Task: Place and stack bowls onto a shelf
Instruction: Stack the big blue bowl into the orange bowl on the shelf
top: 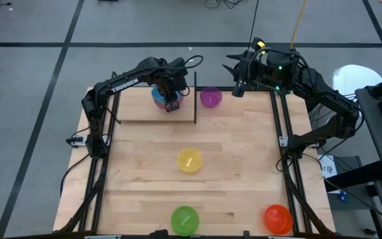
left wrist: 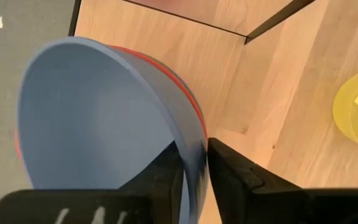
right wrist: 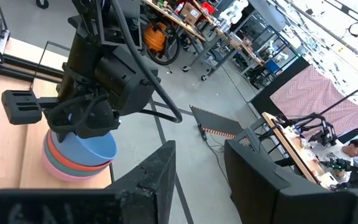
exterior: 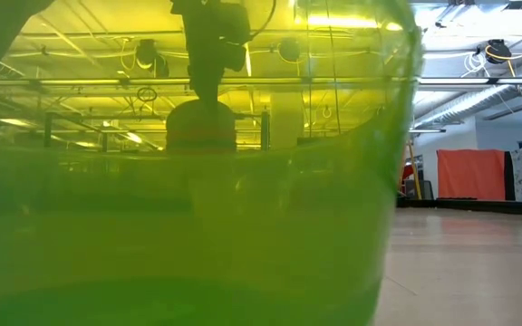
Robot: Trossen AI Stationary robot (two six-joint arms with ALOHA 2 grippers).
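Bowls: high view counts four loose ones on the surface, namely purple bowl just beside the shelf upright, yellow bowl mid-surface, green bowl and orange bowl at the near edge. Left hand sits over the stack on the shelf. Right hand waits off the far edge.

Low view: green bowl blocks nearly everything.

Left wrist view: fingers pinch the blue bowl rim; red rim beneath.

Right wrist view: own fingers spread; stack shows blue, teal, red, pink, possibly four in all.

Step judged: seating blue on the stack. Next: release, lift clear, fetch purple.
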